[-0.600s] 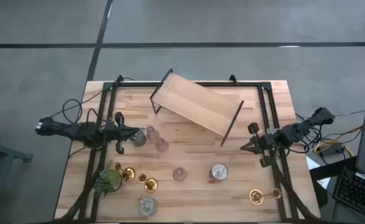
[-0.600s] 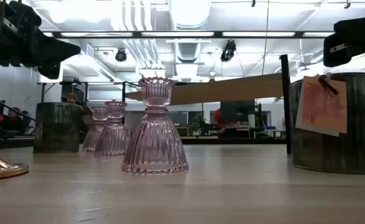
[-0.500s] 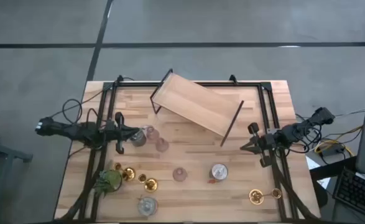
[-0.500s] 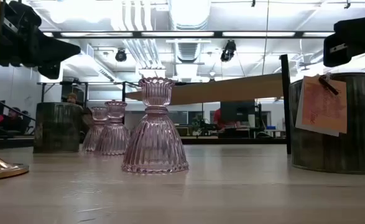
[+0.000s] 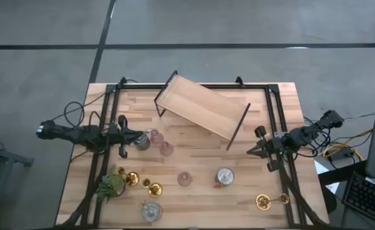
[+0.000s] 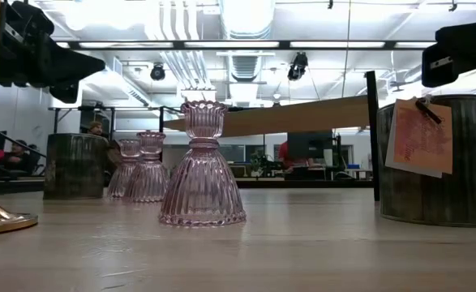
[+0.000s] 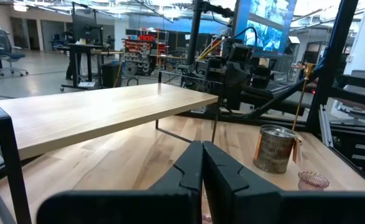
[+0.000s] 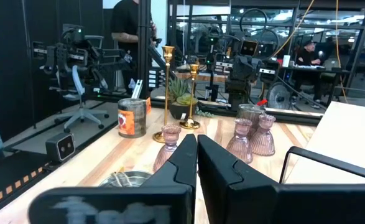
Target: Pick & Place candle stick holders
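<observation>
Between both arms, a tilted wooden shelf [image 5: 203, 107] stands behind pink candle stick holders [image 5: 166, 149].

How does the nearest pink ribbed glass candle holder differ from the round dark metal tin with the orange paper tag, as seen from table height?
The pink ribbed glass candle holder is see-through; the round dark metal tin is opaque. The holder flares into a bell-shaped base below a narrow waist, while the tin is a plain straight-sided cylinder. The tin carries an orange paper tag; the holder carries nothing. Both stand upright on the wooden table.
</observation>
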